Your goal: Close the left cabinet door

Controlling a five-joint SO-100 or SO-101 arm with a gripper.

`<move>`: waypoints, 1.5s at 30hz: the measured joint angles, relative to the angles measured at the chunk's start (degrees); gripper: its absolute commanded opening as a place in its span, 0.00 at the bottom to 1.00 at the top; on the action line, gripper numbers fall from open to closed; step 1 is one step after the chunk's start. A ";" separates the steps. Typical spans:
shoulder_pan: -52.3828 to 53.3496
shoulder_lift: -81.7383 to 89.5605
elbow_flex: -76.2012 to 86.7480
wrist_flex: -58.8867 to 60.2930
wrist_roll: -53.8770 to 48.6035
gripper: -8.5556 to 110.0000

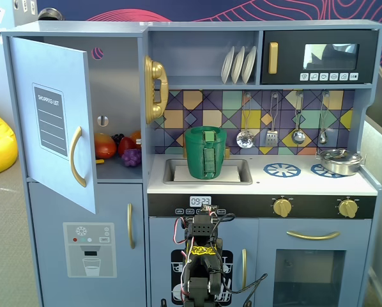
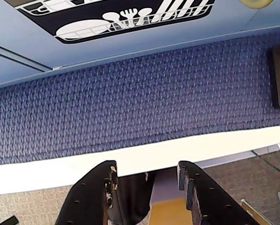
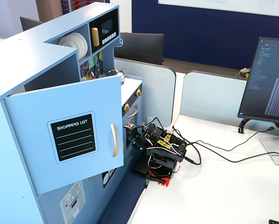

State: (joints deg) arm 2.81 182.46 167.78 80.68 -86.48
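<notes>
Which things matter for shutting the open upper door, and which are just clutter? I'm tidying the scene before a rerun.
Belongs to the job:
door with shopping list, standing open
its gold handle
gripper, low and folded away

Just lying about:
toy fruit
green basket
plates
steel pot
monitor

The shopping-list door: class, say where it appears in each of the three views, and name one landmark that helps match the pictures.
A fixed view: the shopping-list door stands swung open at the upper left.
Wrist view: not in it; only the dishwasher picture, carpet and the end effector show.
Another fixed view: it fills the left centre, open towards the camera.
Shared landmark: its curved gold handle.
</notes>
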 measured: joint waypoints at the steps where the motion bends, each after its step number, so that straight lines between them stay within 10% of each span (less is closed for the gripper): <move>1: 0.00 0.00 0.00 0.00 0.00 0.07; 17: -2.02 0.00 0.00 0.00 0.26 0.07; 45: -90.62 -20.04 -18.37 -58.27 -24.08 0.07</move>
State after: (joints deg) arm -87.80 162.42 149.41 22.41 -110.57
